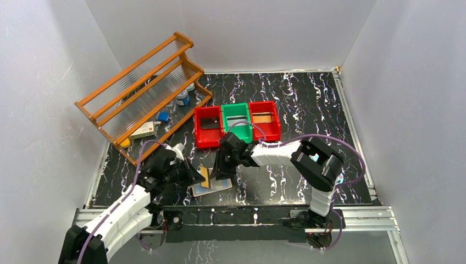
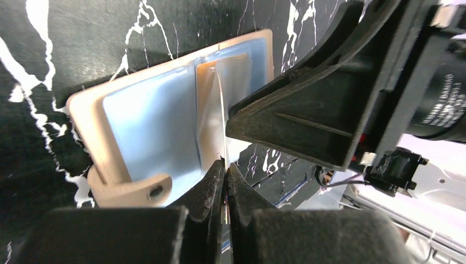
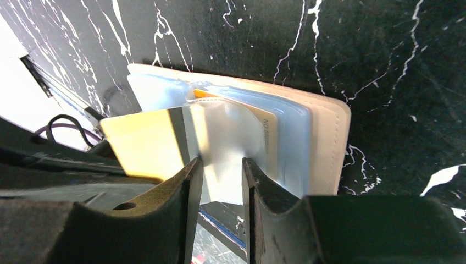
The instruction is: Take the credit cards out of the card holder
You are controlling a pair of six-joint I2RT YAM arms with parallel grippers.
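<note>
Both pincers meet over the open card holder [image 1: 211, 184].

The top view looks down from above and behind both arms. Each wrist view looks past its own fingertips, very close to the open card holder [image 2: 165, 126], which all three views share, seen from opposite sides.

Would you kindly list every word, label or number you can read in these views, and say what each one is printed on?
"NO." then blurred letters: on the pale card inside the card holder.
White lettering on the black motor housing: too blurred to read.
Label on the box under the wooden rack: too small to read.
Nothing else legible.
</note>
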